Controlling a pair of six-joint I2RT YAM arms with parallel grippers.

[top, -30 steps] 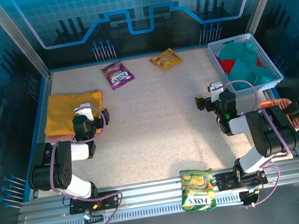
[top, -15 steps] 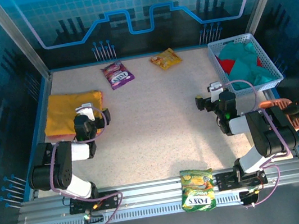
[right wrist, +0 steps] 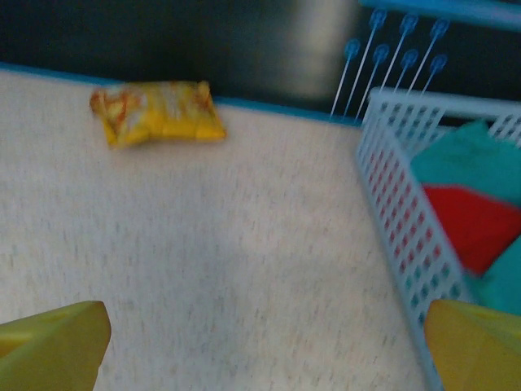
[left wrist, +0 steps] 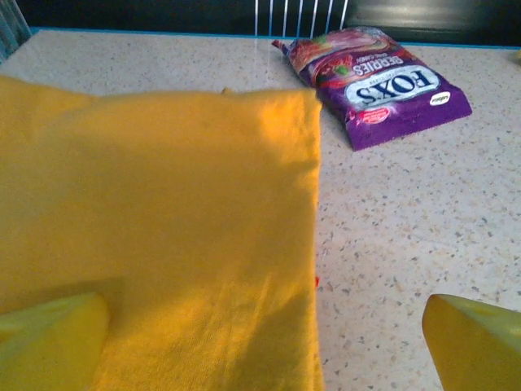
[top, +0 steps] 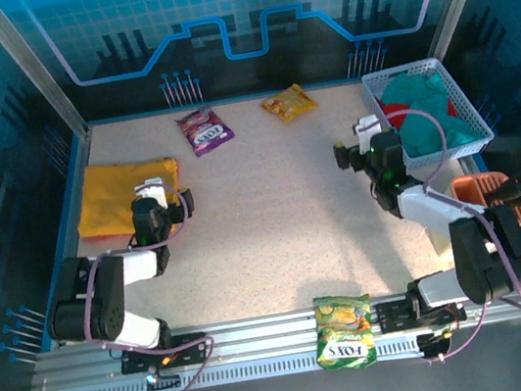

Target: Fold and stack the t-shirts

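Observation:
A folded yellow-orange t-shirt (top: 116, 193) lies flat at the table's left side. My left gripper (top: 159, 194) hovers open over its right edge. In the left wrist view the cloth (left wrist: 163, 220) spreads under the open left gripper (left wrist: 264, 346), with nothing between the fingers. A teal t-shirt (top: 430, 109) and a red t-shirt (top: 395, 119) lie bunched in the white basket (top: 406, 70) at the back right. My right gripper (top: 359, 143) stands open just left of the basket. In the blurred right wrist view the right gripper (right wrist: 264, 350) is over bare table, with teal (right wrist: 472, 159) and red (right wrist: 476, 224) cloth inside the basket wall (right wrist: 391, 212).
A purple snack packet (top: 204, 129) (left wrist: 378, 81) and a yellow one (top: 288, 103) (right wrist: 159, 110) lie near the back edge. A green packet (top: 343, 329) hangs on the front rail. An orange basket with something dark in it rests at the right edge.
My right arm has stretched away from its base, and its gripper now sits next to the basket's left wall. The left gripper has barely shifted over the yellow-orange shirt.

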